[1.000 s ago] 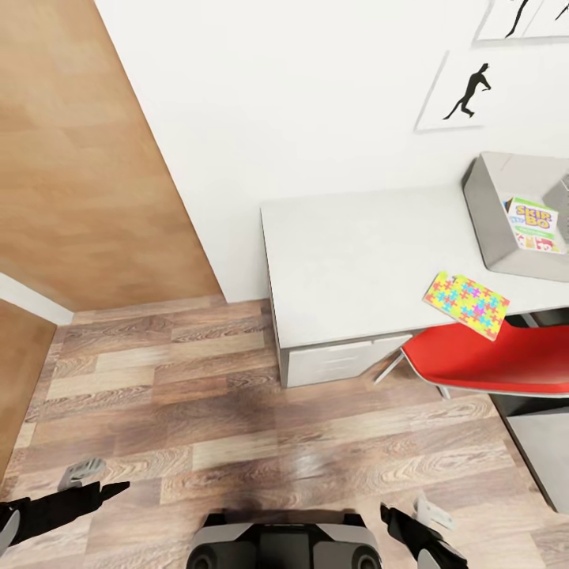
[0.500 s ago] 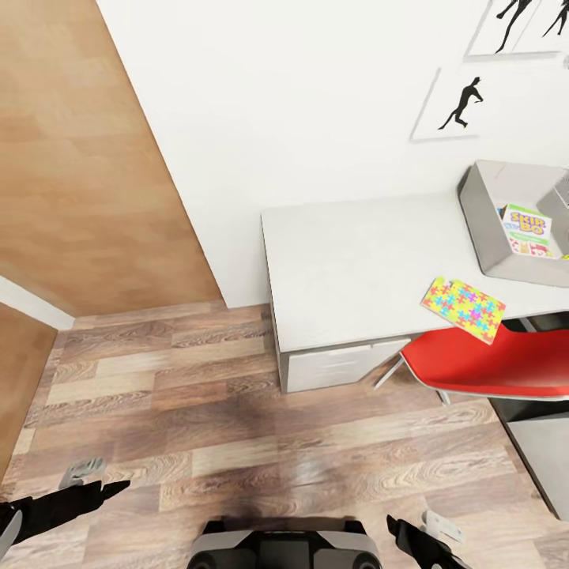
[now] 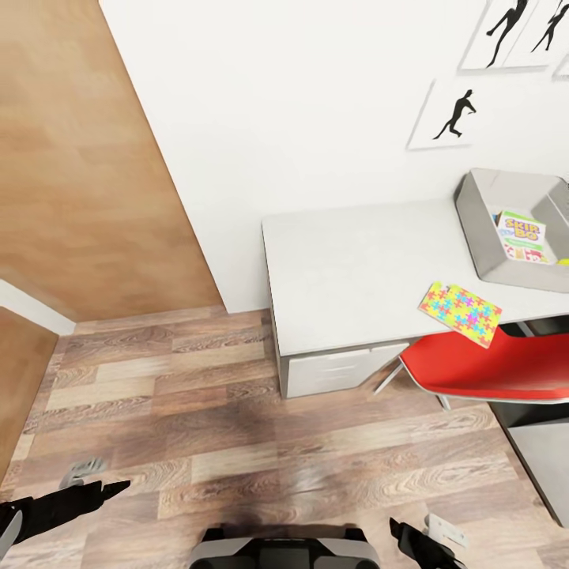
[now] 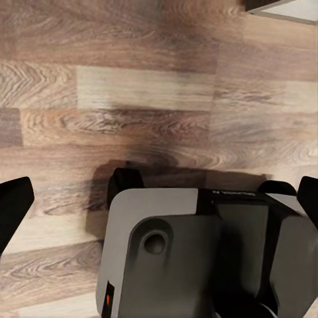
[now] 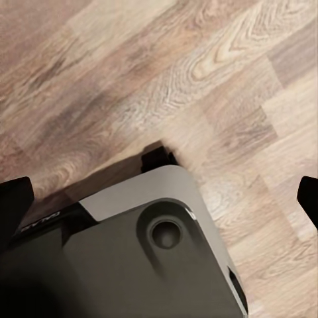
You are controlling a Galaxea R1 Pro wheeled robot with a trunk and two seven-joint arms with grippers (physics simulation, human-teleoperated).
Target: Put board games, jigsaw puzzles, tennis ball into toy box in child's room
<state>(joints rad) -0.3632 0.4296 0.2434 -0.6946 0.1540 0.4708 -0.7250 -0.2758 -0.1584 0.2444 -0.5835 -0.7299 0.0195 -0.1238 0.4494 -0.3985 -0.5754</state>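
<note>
The table (image 3: 356, 269) stands against the white wall, ahead and to the right. At its right end is the grey toy box (image 3: 472, 225), with a white-green board game (image 3: 521, 235) lying inside. One jigsaw puzzle (image 3: 461, 312) lies flat near the table's front edge. My left gripper (image 3: 95, 480) and right gripper (image 3: 431, 537) hang low over the wood floor, far from the table. The left wrist view shows the left gripper (image 4: 159, 199) open and empty. In the right wrist view the right gripper (image 5: 159, 195) is also open and empty. The bed is out of view.
A red chair (image 3: 490, 367) is tucked under the table's right part, below the puzzle. A dark grey cabinet top (image 3: 545, 458) sits lower right. A wooden door panel (image 3: 87, 158) fills the left. My grey base (image 4: 199, 258) is beneath both grippers, on plank floor.
The whole head picture has shifted, so the camera moved. The table, toy box and wall pictures sit slightly lower and more to the left. The left arm holds the same pose, but the right arm has moved slightly.
</note>
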